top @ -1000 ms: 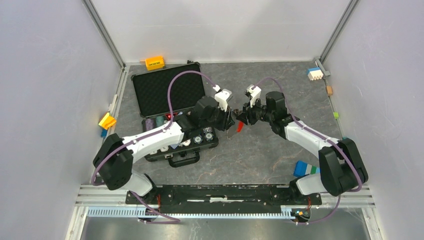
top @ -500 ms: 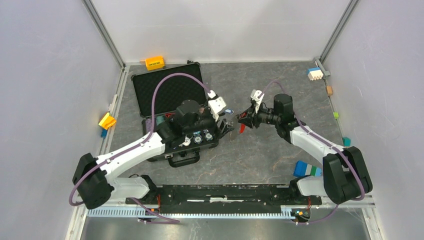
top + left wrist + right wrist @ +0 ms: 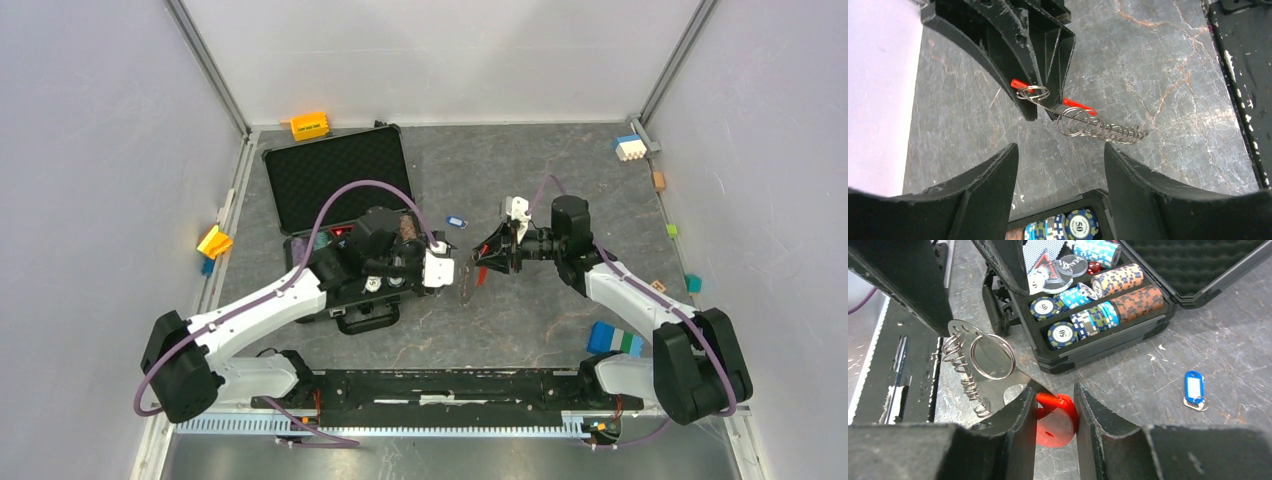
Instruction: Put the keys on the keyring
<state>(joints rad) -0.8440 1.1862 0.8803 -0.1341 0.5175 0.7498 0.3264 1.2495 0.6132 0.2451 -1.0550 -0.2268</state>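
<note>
While our right gripper (image 3: 487,256) pinches the red tag (image 3: 1055,421) of the keyring (image 3: 1098,131), the string of silvery rings trails off it toward the left. Our left gripper (image 3: 1060,165) stands wide with nothing between its fingers, just left of those rings and by the right end of the open case (image 3: 1088,357) of poker chips (image 3: 1098,315). We see the blue-headed key (image 3: 456,221) lying alone on the surface (image 3: 560,170), a little to the far side of both grippers.
</note>
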